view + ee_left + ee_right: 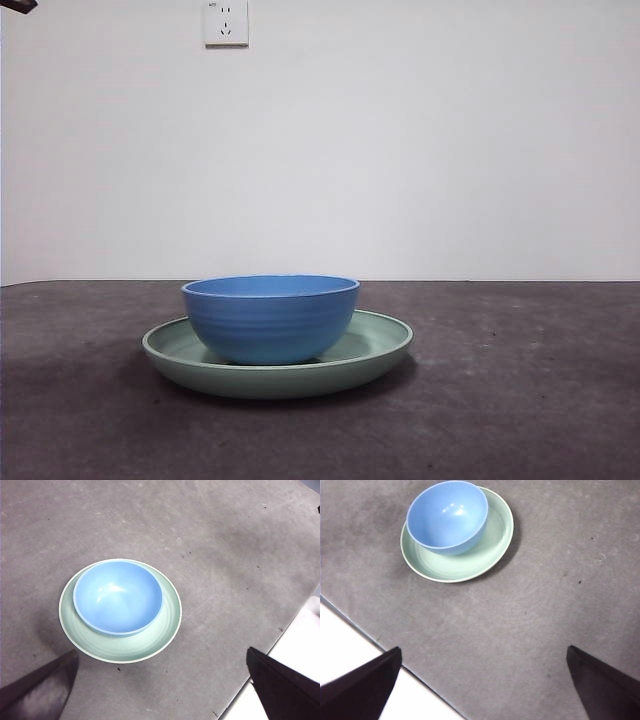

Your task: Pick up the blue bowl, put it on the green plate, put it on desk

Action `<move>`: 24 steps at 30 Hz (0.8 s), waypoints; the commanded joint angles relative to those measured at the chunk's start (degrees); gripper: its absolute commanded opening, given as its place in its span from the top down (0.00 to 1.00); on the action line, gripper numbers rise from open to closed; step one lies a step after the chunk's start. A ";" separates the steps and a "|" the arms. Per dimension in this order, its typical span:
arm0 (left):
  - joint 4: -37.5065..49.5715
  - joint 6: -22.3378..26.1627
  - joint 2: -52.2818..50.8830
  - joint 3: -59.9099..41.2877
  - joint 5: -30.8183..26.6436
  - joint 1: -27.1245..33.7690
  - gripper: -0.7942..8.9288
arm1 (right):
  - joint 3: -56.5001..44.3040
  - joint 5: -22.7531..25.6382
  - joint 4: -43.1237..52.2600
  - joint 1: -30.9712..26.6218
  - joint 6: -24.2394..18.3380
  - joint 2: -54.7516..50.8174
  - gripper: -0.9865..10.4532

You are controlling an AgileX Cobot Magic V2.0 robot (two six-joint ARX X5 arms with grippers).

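With the blue bowl [270,317] sitting left of centre in the green plate [385,340] and both grippers wide open, empty, well above, I'd pinch its rim squarely before lifting to the desk [520,400].

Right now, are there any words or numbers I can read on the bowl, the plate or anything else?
None can be read.
Blue bowl: plain.
Green plate: plain.
Desk: only specks and scuffs.
Wall socket: one tiny mark near its top corner, too small to read.

blue ridged bowl [270,318], mint-green plate [380,345], grey-brown scuffed desk [520,400].
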 commanded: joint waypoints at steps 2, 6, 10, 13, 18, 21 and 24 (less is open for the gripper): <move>0.59 -0.22 0.11 0.63 0.31 -0.22 0.91 | 0.46 -2.75 0.39 0.55 0.42 0.39 0.89; 0.57 -0.11 0.11 0.66 0.31 -0.22 0.86 | 0.48 -4.57 0.74 0.55 0.42 0.35 0.88; 0.66 -0.11 0.11 0.66 0.31 -0.22 0.86 | 0.57 -4.13 1.09 0.55 0.42 0.26 0.88; 0.66 -0.11 0.11 0.66 0.31 -0.22 0.86 | 0.57 -4.15 1.09 0.55 0.42 0.26 0.88; 0.66 -0.11 0.11 0.66 0.31 -0.22 0.86 | 0.57 -4.17 1.09 0.55 0.42 0.26 0.88; 0.37 -0.11 -0.02 0.61 0.33 -0.33 0.86 | 0.57 -4.15 1.09 0.55 0.42 0.26 0.88; 0.66 -0.11 -0.87 0.59 0.24 1.66 0.86 | 0.57 -4.15 1.07 0.55 0.42 0.26 0.88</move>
